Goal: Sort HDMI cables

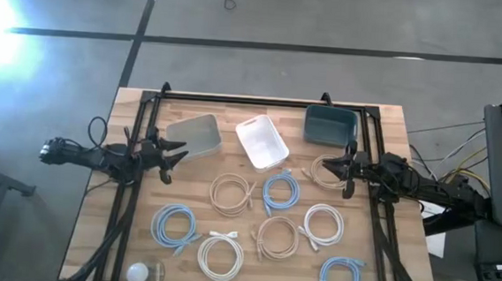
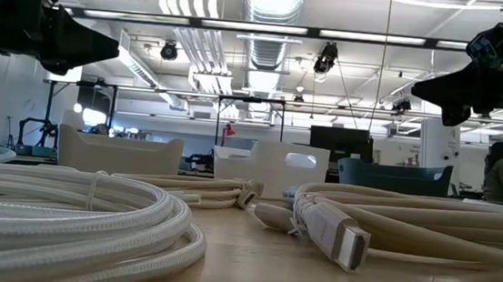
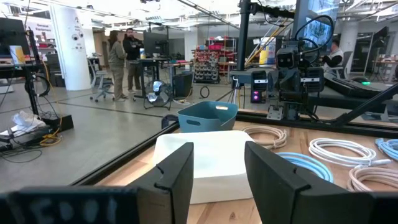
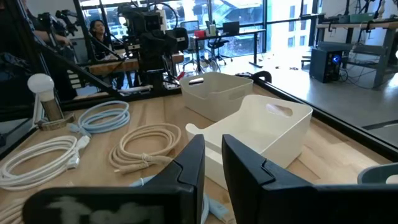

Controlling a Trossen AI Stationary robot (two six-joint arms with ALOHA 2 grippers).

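1. The left hand (image 1: 172,159) hovers above the left side of the wooden surface (image 1: 385,123), just beside the grey bin (image 1: 196,133); its fingers (image 3: 176,177) stand apart and hold nothing.
2. The right hand (image 1: 344,172) hovers at the right side, over the edge of a beige coil (image 1: 324,170); its fingers (image 4: 189,163) are nearly together, with only a narrow gap, and grip nothing.
3. Three bins stand in a row along the far edge: the grey bin on the left, a white bin (image 1: 261,141) in the middle, a dark teal bin (image 1: 330,125) on the right.
4. The HDMI cables lie loose on the surface as flat coils, none in a bin.
5. Beige coils: one under the right hand, one (image 1: 231,193) at centre, one (image 1: 277,238) nearer.
6. Light blue coils: one (image 1: 280,192) at centre, one (image 1: 175,225) at left, one (image 1: 341,277) at the near right.
7. White coils: one (image 1: 323,225) at right, one (image 1: 221,255) at the near centre.
8. A small white ball-like object (image 1: 138,273) sits at the near left corner.
9. People stand in the room beyond the surface.
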